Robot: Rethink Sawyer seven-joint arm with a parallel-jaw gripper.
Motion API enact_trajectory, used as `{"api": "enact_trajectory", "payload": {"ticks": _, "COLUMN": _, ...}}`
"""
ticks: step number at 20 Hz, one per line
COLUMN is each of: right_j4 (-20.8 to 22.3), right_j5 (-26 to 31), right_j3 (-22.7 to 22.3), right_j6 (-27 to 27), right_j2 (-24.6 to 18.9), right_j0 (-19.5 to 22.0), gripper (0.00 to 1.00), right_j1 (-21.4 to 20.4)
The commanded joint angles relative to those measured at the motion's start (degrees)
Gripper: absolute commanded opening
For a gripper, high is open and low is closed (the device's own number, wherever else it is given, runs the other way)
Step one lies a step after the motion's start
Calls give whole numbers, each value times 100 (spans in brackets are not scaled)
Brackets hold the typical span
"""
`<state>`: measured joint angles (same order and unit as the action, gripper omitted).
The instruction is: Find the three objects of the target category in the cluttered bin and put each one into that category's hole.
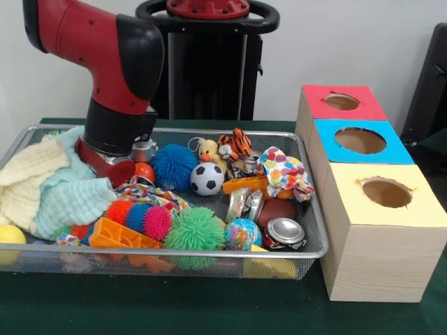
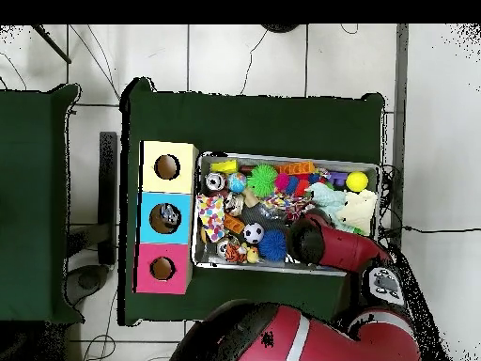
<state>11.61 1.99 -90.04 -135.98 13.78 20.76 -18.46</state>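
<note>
The silver wire-mesh bin (image 1: 313, 209) holds a heap of toys and cloths; it also shows in the overhead view (image 2: 282, 158). A silver-topped aluminium can (image 1: 285, 232) lies at the bin's front right corner, also in the overhead view (image 2: 215, 181). A second crushed can (image 1: 245, 204) lies just behind it. The clear plastic bottle is hidden. My gripper (image 1: 120, 165) is down in the bin's back left part, beside the pale cloths (image 1: 49, 188). In the overhead view the red arm (image 2: 324, 240) hides it.
Three wooden boxes with holes stand right of the bin: red (image 1: 342, 102), blue (image 1: 360, 142), yellow (image 1: 385, 193). Something lies in the blue box's hole (image 2: 167, 216). Spiky balls (image 1: 194, 232), a toy football (image 1: 207, 179) and a yellow ball (image 1: 10, 235) crowd the bin.
</note>
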Motion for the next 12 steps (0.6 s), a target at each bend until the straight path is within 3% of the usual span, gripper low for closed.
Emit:
{"api": "enact_trajectory", "payload": {"ticks": 1, "right_j4": -431, "right_j5": -568, "right_j3": -333, "right_j6": -1062, "right_j2": -1318, "right_j0": 200, "gripper": 100, "right_j1": 132}}
{"api": "enact_trajectory", "payload": {"ticks": 3, "right_j4": -352, "right_j5": -472, "right_j3": -591, "right_j6": -958, "right_j2": -1672, "right_j0": 436, "gripper": 100, "right_j1": -21}}
{"api": "enact_trajectory", "payload": {"ticks": 9, "right_j4": -319, "right_j5": -286, "right_j3": -1108, "right_j6": -884, "right_j2": -1926, "right_j0": 556, "gripper": 100, "right_j1": -471}}
{"api": "enact_trajectory", "payload": {"ticks": 12, "right_j4": -369, "right_j5": -43, "right_j3": -1430, "right_j6": -840, "right_j2": -2294, "right_j0": 731, "gripper": 100, "right_j1": -739}}
